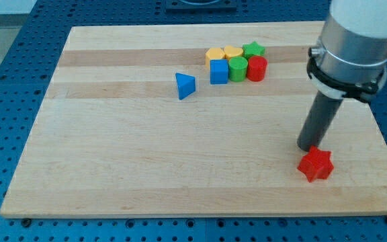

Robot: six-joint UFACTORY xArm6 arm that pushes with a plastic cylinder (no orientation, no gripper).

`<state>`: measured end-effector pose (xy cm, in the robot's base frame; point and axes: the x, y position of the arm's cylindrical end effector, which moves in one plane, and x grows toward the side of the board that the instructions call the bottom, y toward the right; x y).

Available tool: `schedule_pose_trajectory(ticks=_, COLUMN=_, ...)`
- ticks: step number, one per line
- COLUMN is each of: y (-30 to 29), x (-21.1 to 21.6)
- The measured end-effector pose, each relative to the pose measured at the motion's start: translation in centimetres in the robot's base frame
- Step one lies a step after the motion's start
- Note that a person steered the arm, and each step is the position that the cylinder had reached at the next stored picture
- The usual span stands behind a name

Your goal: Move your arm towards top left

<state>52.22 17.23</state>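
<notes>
Dark rod stands near vertical, long axis running up into the grey-white arm housing at the view's top right. My tip [309,146] sits on the board at the view's lower right, just above the red star-shaped block [315,165], right beside it; can't tell if it's touching. No jaws on this rig, so nothing is held; the rod ends plain.

Other blocks are well apart from my tip, clustered near the view's top centre: yellow pentagon-like block [215,54], yellow rounded block [233,52], green star-shaped block [253,49] in the back row; blue cube [219,71], green rounded block [238,68], red cylinder [256,68] in front, all packed together. Blue triangular block [185,85] sits alone, left of the cluster.

Surface is a light wooden board [113,154] with visible plank grain, lying on a blue perforated table [5,60].
</notes>
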Motion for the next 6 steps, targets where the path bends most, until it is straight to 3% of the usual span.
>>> schedule_pose_trajectory(ticks=1, y=0.6, x=0.3)
schedule_pose_trajectory(ticks=2, y=-1.2, x=-2.6)
schedule_pose_trajectory(ticks=4, y=-19.7, x=-5.3)
schedule_pose_trajectory(ticks=6, y=-29.2, x=-13.3)
